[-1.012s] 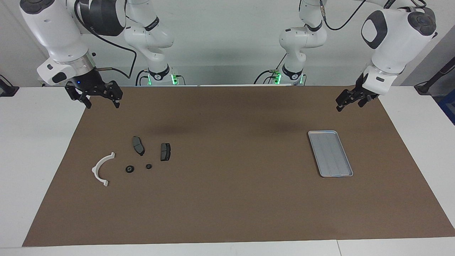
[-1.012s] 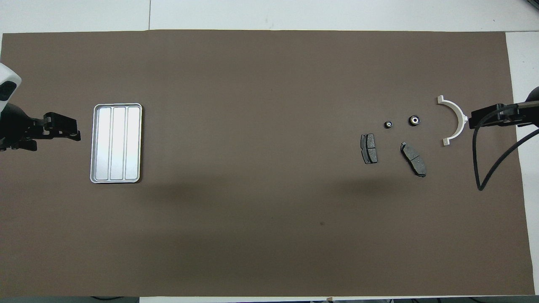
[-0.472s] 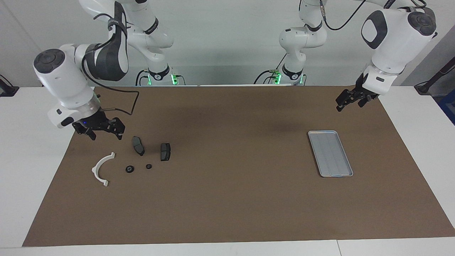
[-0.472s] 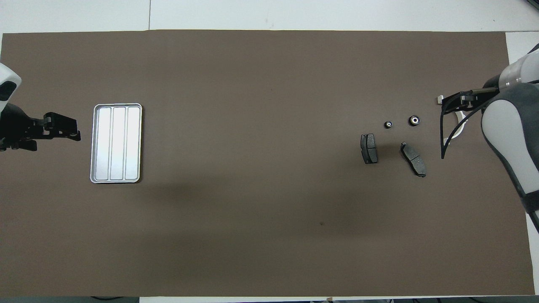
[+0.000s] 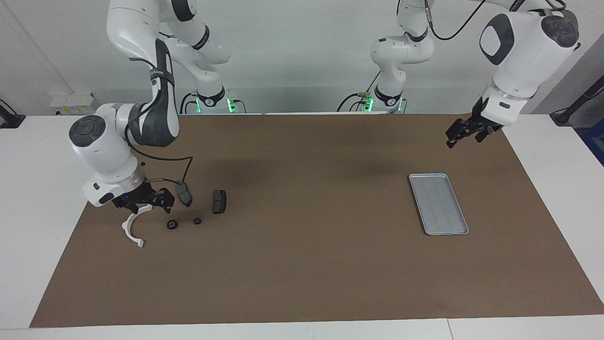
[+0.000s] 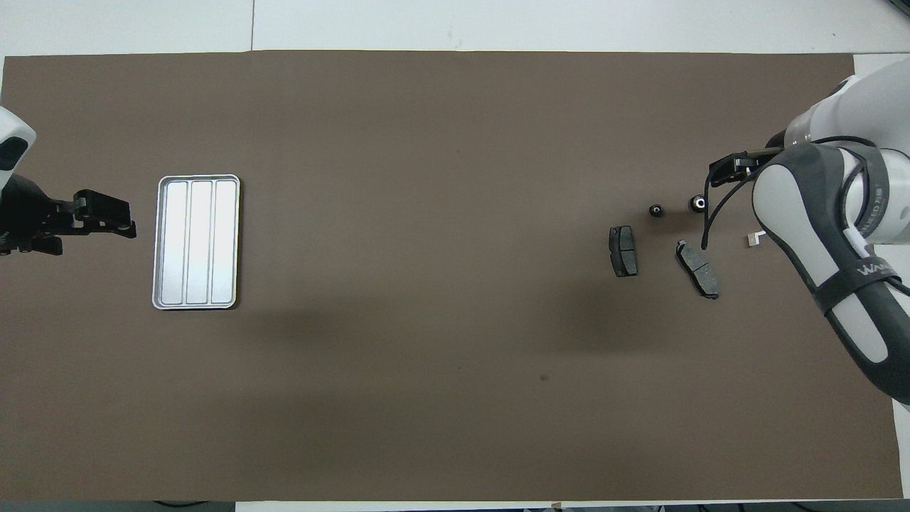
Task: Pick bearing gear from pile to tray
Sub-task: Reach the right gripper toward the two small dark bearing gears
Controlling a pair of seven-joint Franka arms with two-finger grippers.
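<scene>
The pile lies at the right arm's end of the mat. It holds two small black bearing gears (image 5: 172,225) (image 5: 197,220), two dark grey pads (image 5: 219,201) (image 5: 185,195) and a white half-ring bracket (image 5: 131,232). In the overhead view the gears (image 6: 699,205) (image 6: 655,210) sit side by side. My right gripper (image 5: 150,207) (image 6: 726,169) hangs open and low over the bracket's upper end, just beside the larger gear, holding nothing. The silver tray (image 5: 439,204) (image 6: 197,242) lies bare at the left arm's end. My left gripper (image 5: 465,138) (image 6: 122,217) waits open above the mat's edge near the tray.
A brown mat (image 5: 306,264) covers most of the white table (image 5: 28,189). The right arm's black cable (image 5: 181,172) loops down close to the nearer pad. In the overhead view the right arm's body (image 6: 832,235) hides most of the bracket.
The right arm has swung down and out from the mat's corner, and its gripper now hangs low over the bracket and pile. The left arm and all the parts have stayed still.
</scene>
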